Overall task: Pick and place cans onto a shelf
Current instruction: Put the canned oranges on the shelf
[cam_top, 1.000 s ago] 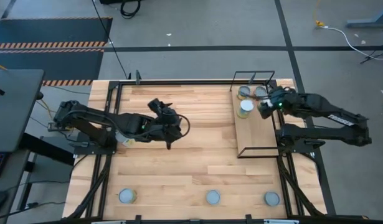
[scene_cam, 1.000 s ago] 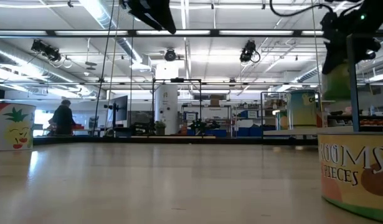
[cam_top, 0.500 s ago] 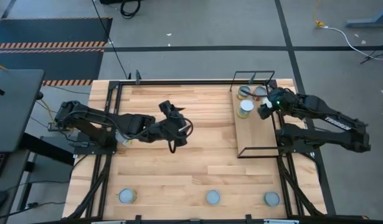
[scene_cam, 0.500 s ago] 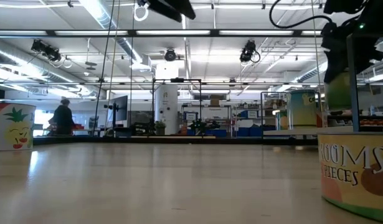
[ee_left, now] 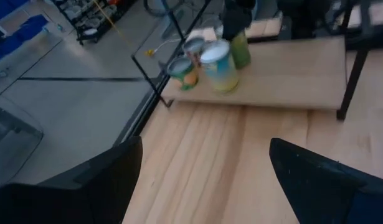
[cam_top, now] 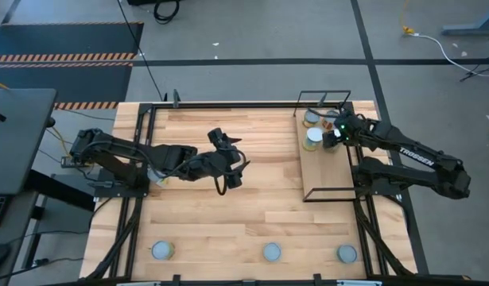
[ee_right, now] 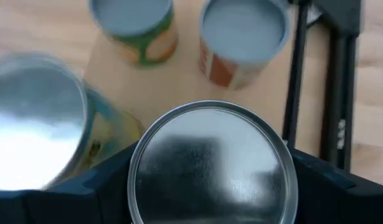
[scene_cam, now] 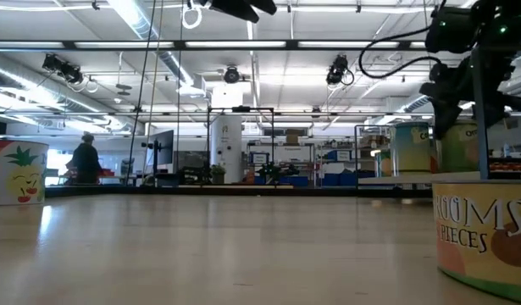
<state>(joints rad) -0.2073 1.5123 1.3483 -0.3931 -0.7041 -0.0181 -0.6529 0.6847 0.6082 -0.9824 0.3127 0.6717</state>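
- Three cans stand in a row along the near edge of the counter [cam_top: 228,206]: one at the left [cam_top: 162,251], one in the middle [cam_top: 272,253], one at the right [cam_top: 347,254].
- In the low view, the near right can shows a lettered label and the near left can a pineapple print.
- The left hand [cam_top: 235,178] hovers over the middle of the counter, fingers spread wide and holding nothing.
- The shelf [cam_top: 327,171] lies on the right side of the counter, its near half bare.
- At the shelf's far end stand three cans: a pale-topped can [cam_top: 312,137] nearer, a green can [cam_top: 311,117] and an orange can [cam_top: 331,117] behind it.
- The right hand [cam_top: 330,137] is at that far end, its fingers gripping a fourth can [ee_right: 213,164] just beside the pale-topped one.
- A person [scene_cam: 84,161] stands far off in the room behind.
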